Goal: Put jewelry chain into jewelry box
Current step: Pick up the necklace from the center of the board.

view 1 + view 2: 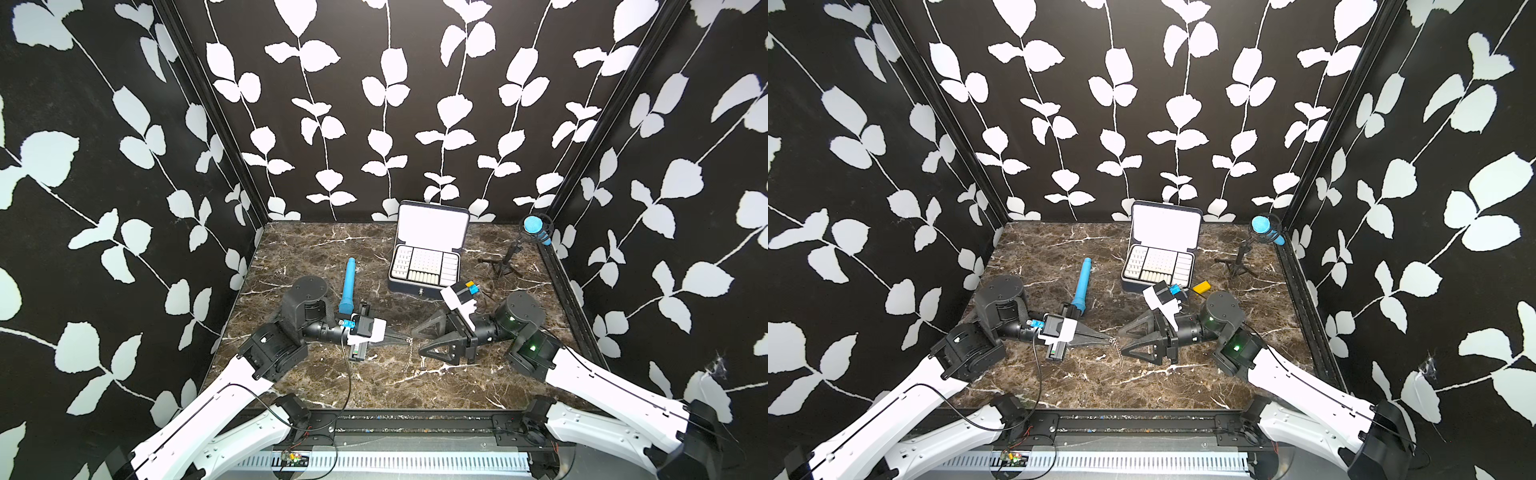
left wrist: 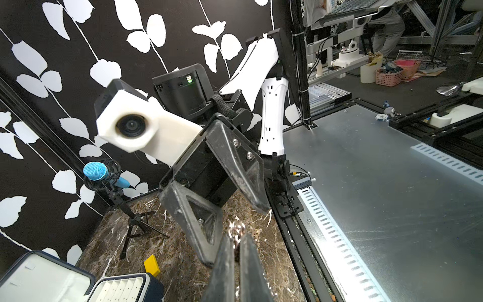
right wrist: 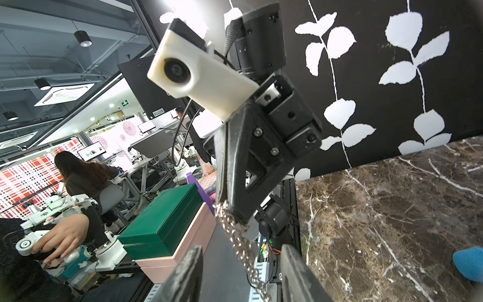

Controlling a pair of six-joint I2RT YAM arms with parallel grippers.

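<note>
Top views | left gripper (image 1: 402, 339) clamped on one end of thin silvery metal link chain (image 1: 409, 352), dangling over brown marble tabletop (image 1: 311, 249) | right gripper (image 1: 417, 341), jaws parted just beside it, holding nothing | dark navy hinged jewelry box (image 1: 415, 288) open farther back | chain likely light, limp, slippery: pinch links mid-length.

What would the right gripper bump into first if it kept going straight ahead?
Probably the chain, hanging from the shut left gripper right before the right gripper's open jaws; then the left gripper itself.
</note>
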